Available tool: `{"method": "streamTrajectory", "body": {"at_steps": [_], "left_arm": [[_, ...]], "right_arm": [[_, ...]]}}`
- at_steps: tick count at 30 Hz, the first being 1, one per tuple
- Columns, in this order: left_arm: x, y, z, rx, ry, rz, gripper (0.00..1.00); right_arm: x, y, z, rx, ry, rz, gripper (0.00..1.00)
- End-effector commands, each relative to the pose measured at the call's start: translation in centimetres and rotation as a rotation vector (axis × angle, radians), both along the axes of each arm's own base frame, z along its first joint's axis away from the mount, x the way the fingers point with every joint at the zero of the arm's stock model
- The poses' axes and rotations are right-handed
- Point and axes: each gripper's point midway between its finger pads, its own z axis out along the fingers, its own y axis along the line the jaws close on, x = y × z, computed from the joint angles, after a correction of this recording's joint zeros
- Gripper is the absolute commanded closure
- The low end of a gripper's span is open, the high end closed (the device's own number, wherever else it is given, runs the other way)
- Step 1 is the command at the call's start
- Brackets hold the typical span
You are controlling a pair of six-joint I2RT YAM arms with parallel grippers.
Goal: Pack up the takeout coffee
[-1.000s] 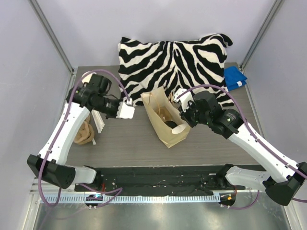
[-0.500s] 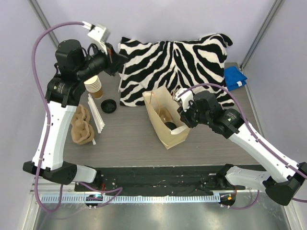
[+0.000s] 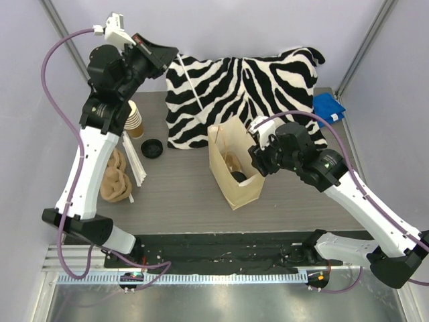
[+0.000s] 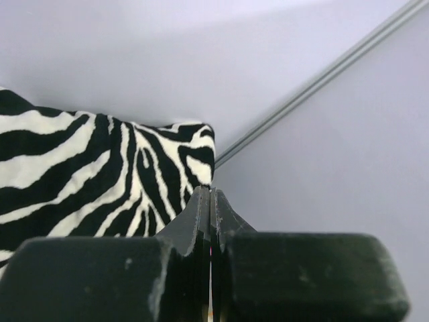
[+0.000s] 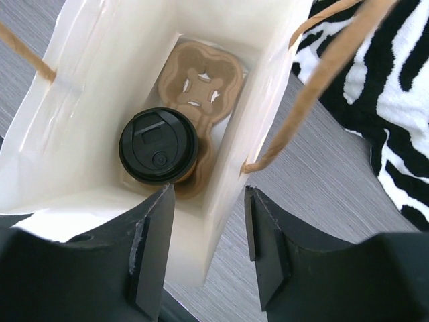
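Since the takeout coffee sits lid-up in the cup carrier at the bottom of the paper bag, I'd call packing basically done. Right gripper hovers at the bag mouth, fingers apart, straddling one bag wall without pinching it; probably bracing the bag upright. Left gripper is raised high, fingers closed on a thin white stick. Grey woodgrain table, zebra pillow at the back, pale walls around.
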Motion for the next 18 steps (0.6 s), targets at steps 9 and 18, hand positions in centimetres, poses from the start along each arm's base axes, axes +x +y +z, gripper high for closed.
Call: {"method": "streamTrajectory", "body": {"at_steps": [9,18], "left_arm": [[1.3,-4.1,3.3,-0.273,0.044,-0.129,1.0],[-1.2,-8.8,-1.2,-0.276,0.195,-0.249,1.0]], "right_arm": [[1.6,-1.0,4.2,0.048,-0.113,-0.073,0.29],[2.5,-1.2,6.1,0.055,-0.168,-0.085,0.25]]}}
